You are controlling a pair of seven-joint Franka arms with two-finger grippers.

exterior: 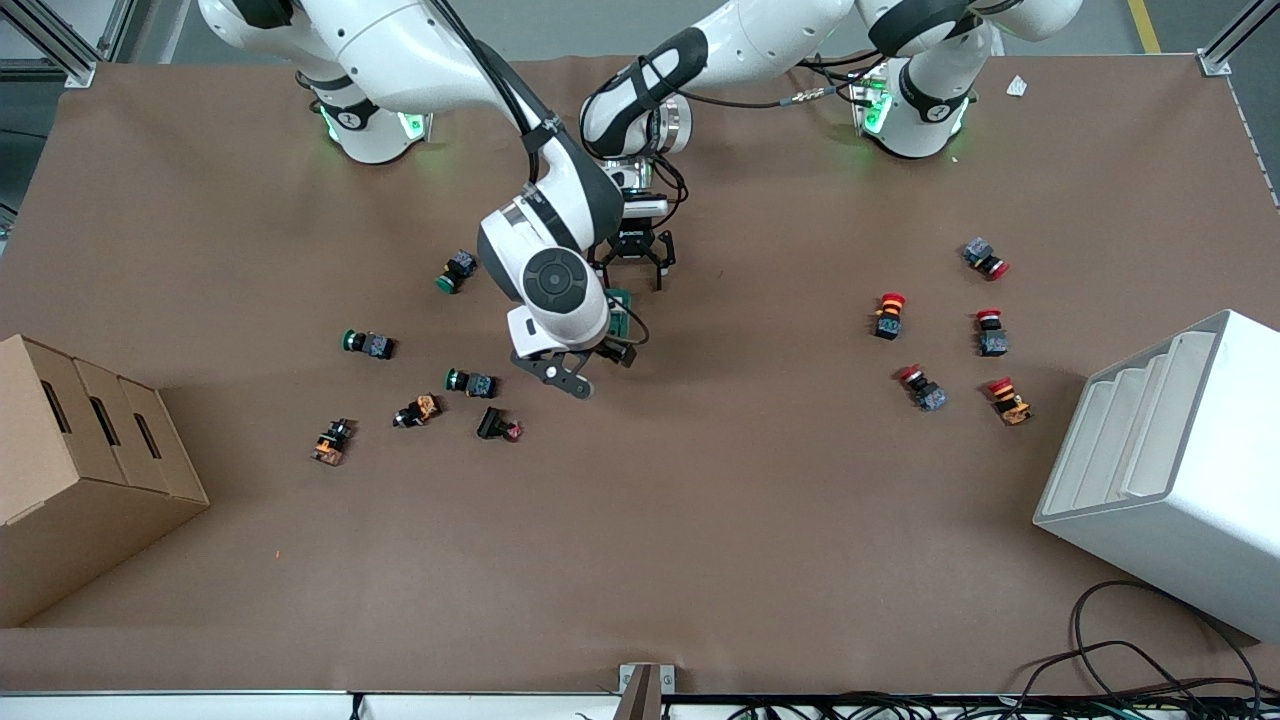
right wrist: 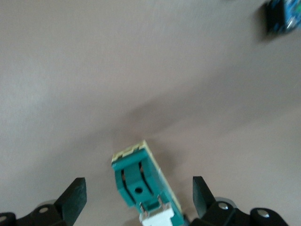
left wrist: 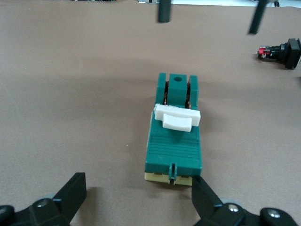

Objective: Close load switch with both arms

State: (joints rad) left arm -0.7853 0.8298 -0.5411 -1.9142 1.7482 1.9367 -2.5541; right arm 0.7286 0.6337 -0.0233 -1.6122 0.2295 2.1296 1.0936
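The load switch [exterior: 620, 311], a dark-green block on a cream base with a white lever [left wrist: 177, 117], lies flat on the brown table between the two grippers. My left gripper [exterior: 632, 277] is open at the switch's end nearer the robot bases. One of its fingertips [left wrist: 205, 197] is close beside the cream corner. My right gripper [right wrist: 138, 197] is open at the other end, with the switch [right wrist: 141, 186] lying in line between its fingers. In the left wrist view that gripper [left wrist: 209, 16] hangs clear of the switch. In the front view it is mostly hidden under its own wrist.
Green-capped push buttons [exterior: 368, 344] and other small buttons [exterior: 498, 426] lie scattered toward the right arm's end. Red-capped buttons [exterior: 889, 314] lie toward the left arm's end. A cardboard box [exterior: 80, 470] and a white bin [exterior: 1170, 470] stand at the table's ends.
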